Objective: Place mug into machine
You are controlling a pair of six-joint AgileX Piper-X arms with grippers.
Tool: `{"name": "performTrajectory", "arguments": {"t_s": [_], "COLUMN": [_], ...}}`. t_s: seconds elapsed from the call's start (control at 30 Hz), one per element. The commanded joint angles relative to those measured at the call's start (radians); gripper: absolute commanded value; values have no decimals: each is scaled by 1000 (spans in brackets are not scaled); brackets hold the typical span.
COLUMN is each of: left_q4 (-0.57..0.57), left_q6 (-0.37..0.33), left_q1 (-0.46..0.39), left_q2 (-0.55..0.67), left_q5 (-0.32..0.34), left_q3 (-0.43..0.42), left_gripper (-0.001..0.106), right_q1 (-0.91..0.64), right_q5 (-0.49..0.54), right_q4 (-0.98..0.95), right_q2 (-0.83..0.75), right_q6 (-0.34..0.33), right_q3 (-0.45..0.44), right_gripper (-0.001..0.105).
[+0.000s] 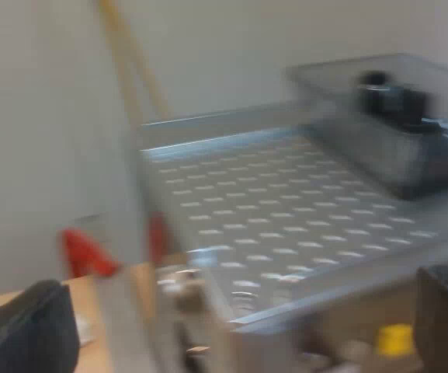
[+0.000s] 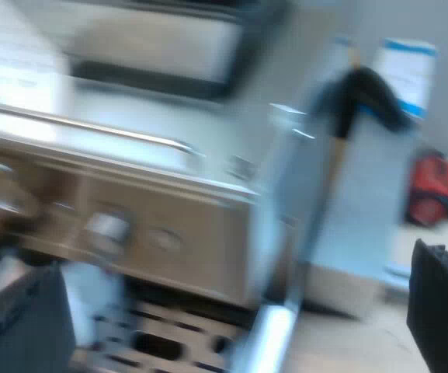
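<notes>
Left wrist view: your left gripper (image 1: 239,311) hung spread, empty, over the machine (image 1: 286,210); right gripper (image 2: 231,311) same, at its front. Mug whereabouts: couldn't tell. Expect stiff, slick, breakable; pinch the rim.

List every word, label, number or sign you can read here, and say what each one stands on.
No text can be read.
On the espresso machine, any marks by the front panel's knobs are too blurred to read.
On the white and blue object beyond the machine, any print is too blurred to read.
</notes>
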State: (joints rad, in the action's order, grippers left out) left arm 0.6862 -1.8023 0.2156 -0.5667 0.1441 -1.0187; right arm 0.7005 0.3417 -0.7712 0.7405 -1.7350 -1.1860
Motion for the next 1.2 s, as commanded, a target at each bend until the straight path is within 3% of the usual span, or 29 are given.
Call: {"name": "performTrajectory", "arguments": {"t_s": [0.03,0.1,0.23,0.3,0.37,0.4,0.63,0.67,0.8,1.03,1.2], "left_q4": [-6,6,10,10,28,32,52,55,55,57,127], "left_q6": [-11,14,23,23,57,57,57,57,53,32,37], "left_q1": [-90,-163,-183,-183,-246,-246,-246,-246,-246,-246,-210], "left_q2": [-16,-25,-28,-28,-27,-27,-26,-21,-8,136,265], "left_q5": [3,3,3,3,-20,-20,-20,-20,-20,5,27], "left_q3": [-11,-11,-11,-11,-8,-8,-8,-8,-8,7,49], "left_gripper": [89,89,89,89,89,89,89,89,89,89,89], "right_q1": [-147,-220,-370,-386,-433,-572,-794,-834,-859,-858,-858], "right_q5": [-12,-16,-129,-136,-171,-287,-370,-413,-424,-422,-422], "right_q4": [-93,-126,-184,-188,-201,-214,-246,-260,-266,-266,-282], "right_q2": [-46,-61,-86,-89,-95,-117,-118,-124,-160,-335,-481], "right_q6": [-47,-80,-135,-139,-150,-178,-171,-137,-120,-128,-135], "right_q3": [-11,-11,-11,-10,-9,-9,-3,6,20,24,24], "right_gripper": [89,89,89,89,89,89,89,89,89,89,89]}}
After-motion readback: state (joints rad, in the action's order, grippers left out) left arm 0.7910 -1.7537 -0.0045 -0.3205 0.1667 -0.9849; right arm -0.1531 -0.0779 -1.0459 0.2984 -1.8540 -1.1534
